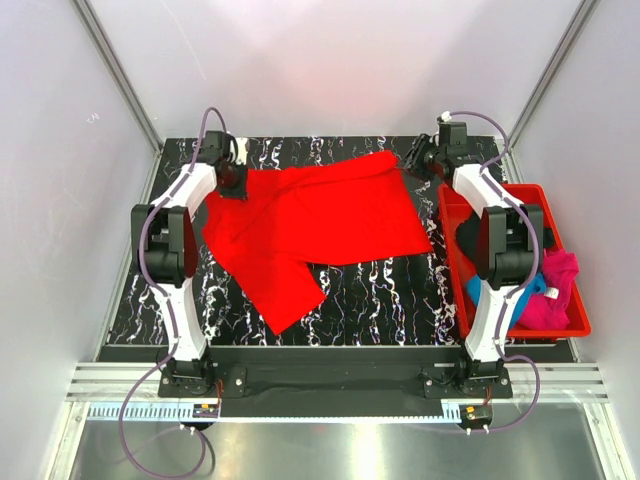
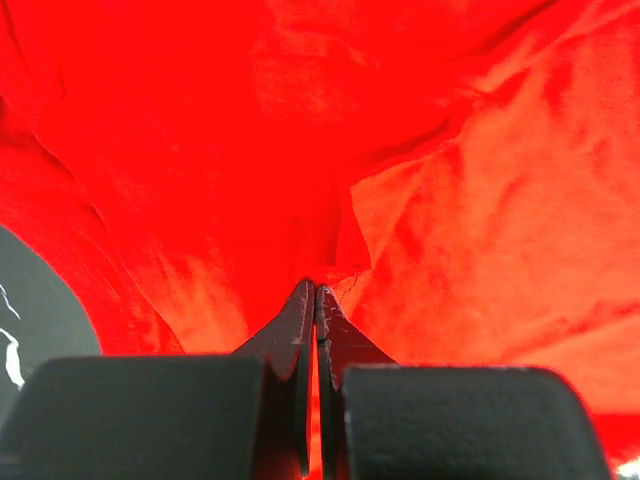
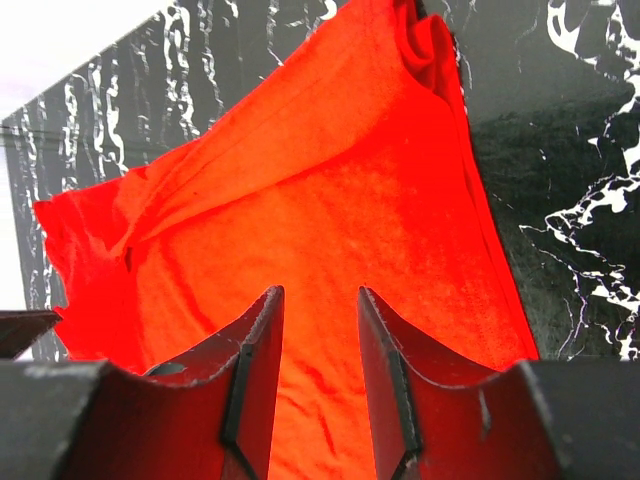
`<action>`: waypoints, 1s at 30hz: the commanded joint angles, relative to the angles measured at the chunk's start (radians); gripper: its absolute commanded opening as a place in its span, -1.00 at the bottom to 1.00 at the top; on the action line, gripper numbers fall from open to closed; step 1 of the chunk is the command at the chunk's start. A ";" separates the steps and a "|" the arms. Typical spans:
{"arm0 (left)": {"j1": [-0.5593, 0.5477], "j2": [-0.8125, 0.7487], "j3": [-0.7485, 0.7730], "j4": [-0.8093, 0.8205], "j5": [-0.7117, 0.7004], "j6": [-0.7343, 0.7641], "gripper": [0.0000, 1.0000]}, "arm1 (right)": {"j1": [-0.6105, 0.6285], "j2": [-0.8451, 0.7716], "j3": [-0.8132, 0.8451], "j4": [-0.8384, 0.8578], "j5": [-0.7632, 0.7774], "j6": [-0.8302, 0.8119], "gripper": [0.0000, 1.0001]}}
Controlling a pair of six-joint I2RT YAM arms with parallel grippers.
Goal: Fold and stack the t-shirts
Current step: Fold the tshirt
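The left fingers [image 2: 296, 330] are pressed together, and their tips pinch a puckered fold of the red t-shirt [image 1: 320, 215]; creases fan out from that spot in the left wrist view. Seen from above, this grip sits at the shirt's far left corner, beside the left arm's wrist.

The right fingers [image 3: 255, 370] stand spread apart with nothing between them. They hang over the cloth near its far right corner, and the right wrist view does not show whether they touch it.

The red t-shirt lies spread out on the black, white-veined table [image 1: 390, 290], between the two arms. Most of it is flat. One sleeve reaches toward the near edge on the left, and the far edge is rumpled.

At the right side of the table, just beside the shirt's right edge, stands a red bin [image 1: 447, 262], partly hidden by the right arm. Inside it lie a crumpled pink t-shirt [image 1: 558, 290] at the near end, a bit of blue cloth [image 1: 537, 285] next to it, and some black cloth [image 1: 466, 234] toward the far end.
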 commanded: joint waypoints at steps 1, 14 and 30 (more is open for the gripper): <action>-0.020 -0.103 -0.032 0.013 0.042 -0.038 -1.00 | 0.002 -0.075 -0.003 0.002 0.023 -0.015 -0.15; -0.108 -0.210 -0.276 0.080 0.224 -0.068 -0.76 | 0.000 -0.098 -0.055 -0.035 0.034 -0.006 -0.14; 0.045 -0.296 -0.365 0.023 0.059 -0.262 -0.36 | 0.006 -0.098 -0.152 -0.188 0.109 0.002 -0.28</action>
